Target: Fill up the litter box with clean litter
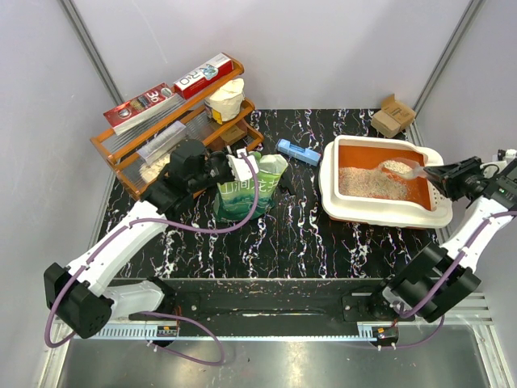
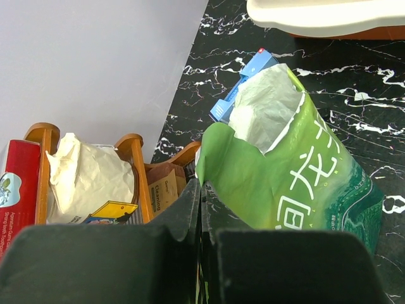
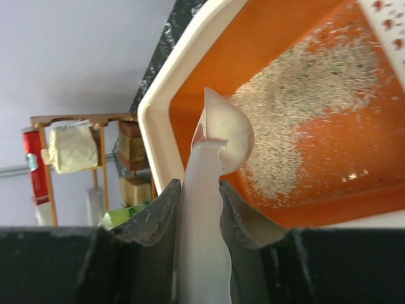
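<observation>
The litter box [image 1: 380,212], white-rimmed and orange inside, sits at the right of the table. Clean litter [image 1: 367,182] covers part of its floor. My right gripper [image 1: 440,174] is shut on the handle of a white scoop [image 1: 396,167], whose bowl holds pale litter above the box. In the right wrist view, the scoop [image 3: 221,126] runs out from between my right gripper [image 3: 199,190] over the litter [image 3: 304,95] and the box rim [image 3: 158,107]. My left gripper [image 1: 234,166] is shut on the top edge of the open green pouch [image 1: 246,194], which stands upright. That left gripper [image 2: 201,190] pinches the pouch [image 2: 297,183].
An orange wire rack [image 1: 129,153] with boxes and a white bag [image 1: 224,101] stands at the back left, close behind the pouch. A small blue box [image 1: 297,151] lies between pouch and litter box. A cardboard box [image 1: 393,115] sits at the back right corner.
</observation>
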